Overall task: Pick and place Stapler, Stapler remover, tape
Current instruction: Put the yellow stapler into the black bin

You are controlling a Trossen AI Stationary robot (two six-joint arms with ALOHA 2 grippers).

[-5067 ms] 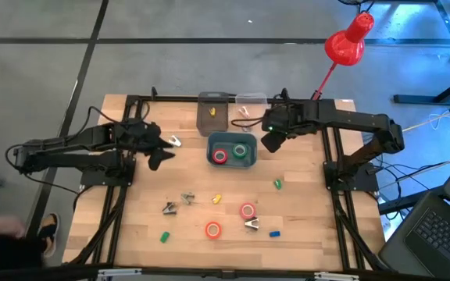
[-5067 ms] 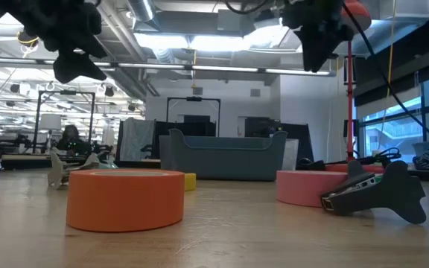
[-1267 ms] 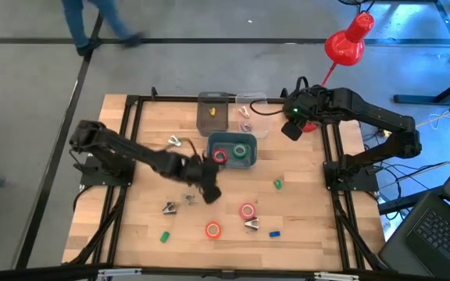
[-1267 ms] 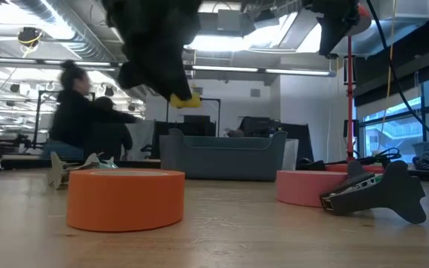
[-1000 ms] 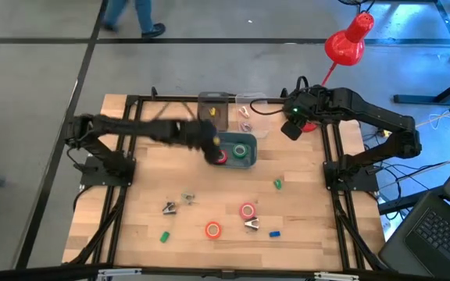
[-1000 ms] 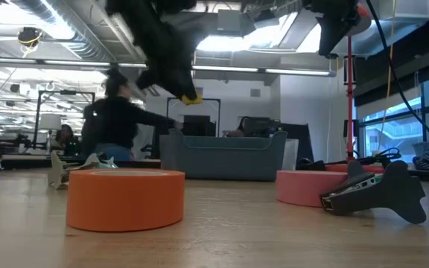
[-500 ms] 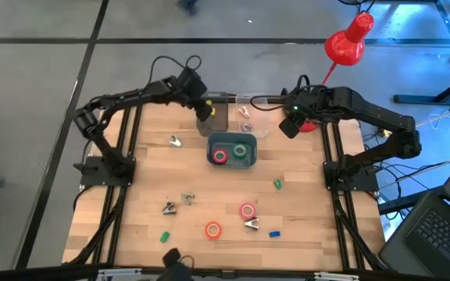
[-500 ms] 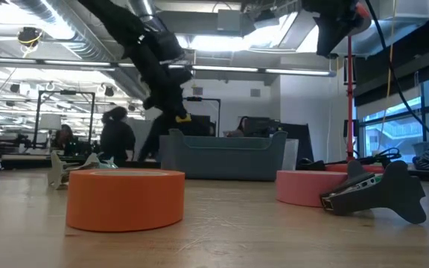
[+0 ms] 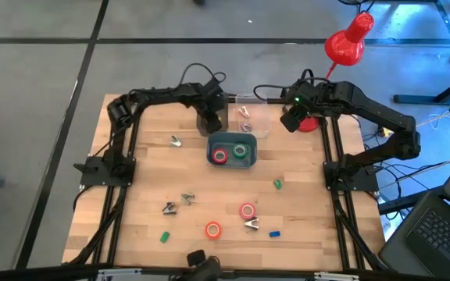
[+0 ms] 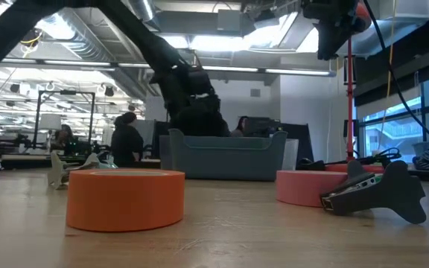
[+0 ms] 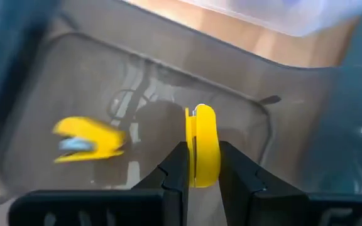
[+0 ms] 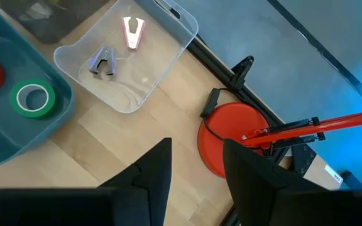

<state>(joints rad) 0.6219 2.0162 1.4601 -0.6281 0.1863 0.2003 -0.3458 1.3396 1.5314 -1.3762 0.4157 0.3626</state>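
Staplers: one small yellow stapler [image 11: 201,147] pinched upright in the left gripper [image 11: 201,169], fingers closed on it, held over the smoky grey bin [image 9: 212,115] at the table's far edge, mid-width. A second yellow stapler [image 11: 88,139] lies on that bin's floor.

Clear bin [image 12: 127,53] just right of the grey one — holds a purple stapler remover [image 12: 103,61] and a pale pink one [image 12: 132,31], apart from each other.

Teal bin [image 9: 231,150] just nearer than those two, holds 2 tape rolls: red [image 9: 220,155] and green [image 9: 241,151], side by side.

Loose on the table, near half: red tape roll [image 9: 247,210] and orange tape roll [image 9: 212,229]; metal-looking removers near the left-centre [image 9: 169,207] and one beside the red roll [image 9: 252,224]; another nr the far-left [image 9: 176,141].

Right gripper [image 9: 290,121] hovers above the far-right corner by the red lamp base [image 12: 231,141] — fingers part open, nothing between them.
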